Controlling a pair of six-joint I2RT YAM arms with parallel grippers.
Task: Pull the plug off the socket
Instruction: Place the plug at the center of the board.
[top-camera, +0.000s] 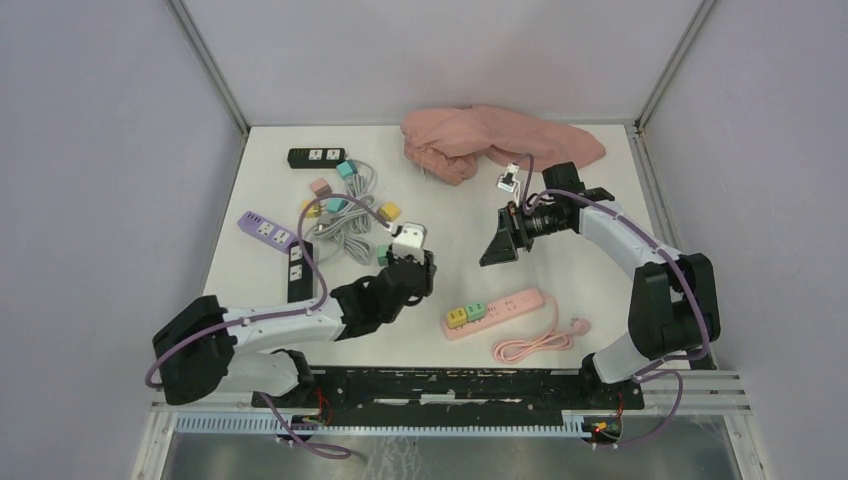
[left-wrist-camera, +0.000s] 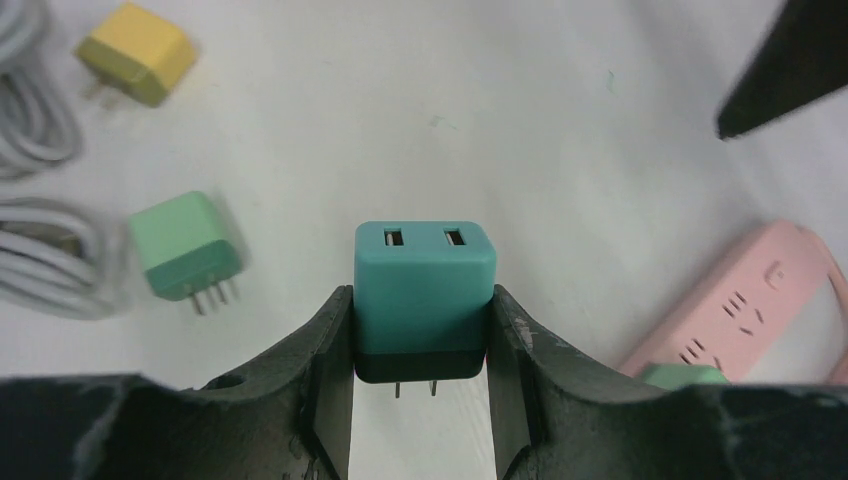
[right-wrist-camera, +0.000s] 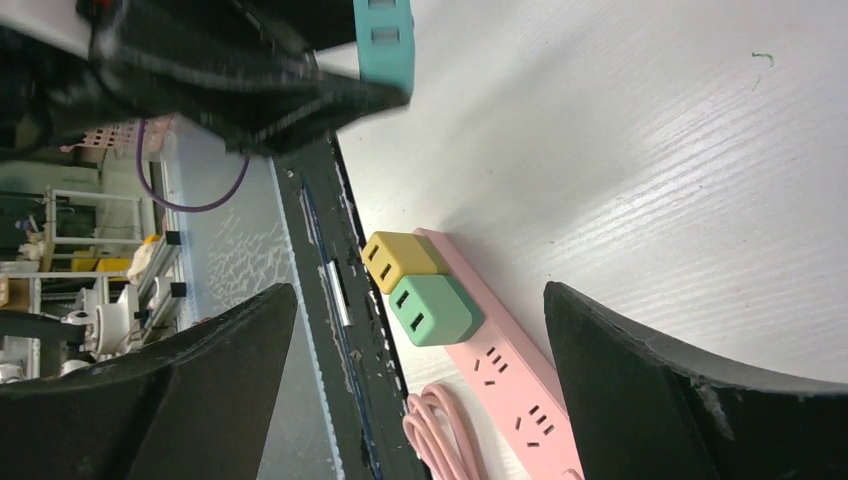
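Teal plug (left-wrist-camera: 424, 290) clamped in my left gripper (left-wrist-camera: 420, 330), prongs bare, clear of any socket, above table. Right gripper (top-camera: 500, 240) spread wide, empty. Yellow plug (right-wrist-camera: 398, 260), green plug (right-wrist-camera: 432, 310) sit in pink strip (top-camera: 510, 305); I judge those left.

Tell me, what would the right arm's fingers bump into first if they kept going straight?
Most likely the green plug, next to the yellow plug on the pink power strip; it lies straight ahead between the open right fingers. Depth is unclear, so they might touch the table first.
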